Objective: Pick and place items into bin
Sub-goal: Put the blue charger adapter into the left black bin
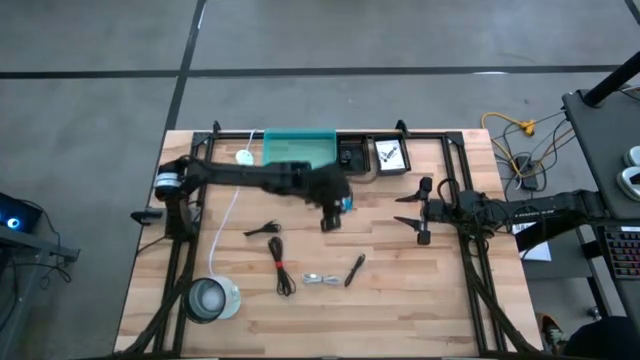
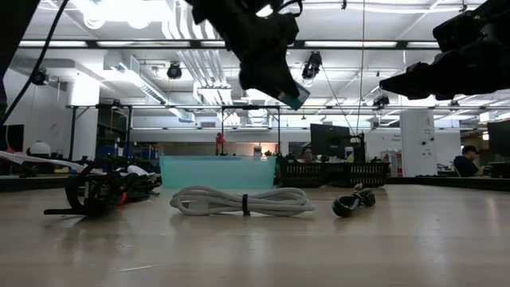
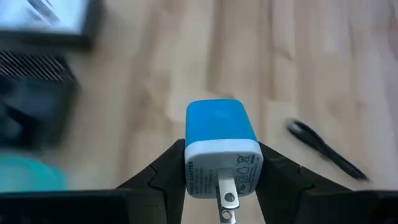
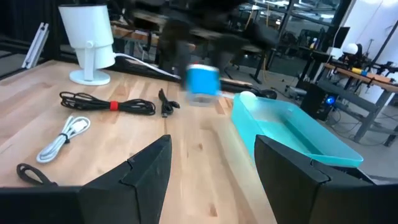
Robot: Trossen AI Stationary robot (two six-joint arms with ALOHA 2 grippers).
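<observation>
wooden table (image 1: 420,290): left claw (image 3: 222,186) grips a blue charger (image 3: 219,146), label unreadable; right claw (image 4: 211,165) hangs open

Right wrist view: right gripper (image 4: 211,165) in foreground, both dark fingers (image 4: 149,168) spread wide apart, nothing between them. Beyond, a blue-and-white charger block (image 4: 202,84) is off the table, held under the blurred dark left arm (image 4: 186,28). Teal bin (image 4: 292,134) sits just beside it. On the wood tabletop (image 4: 199,155): black cable with red tie (image 4: 109,104), white coiled cable (image 4: 62,137), small black cable (image 4: 166,103), white stand-shaped object (image 4: 87,43) farther back.
</observation>
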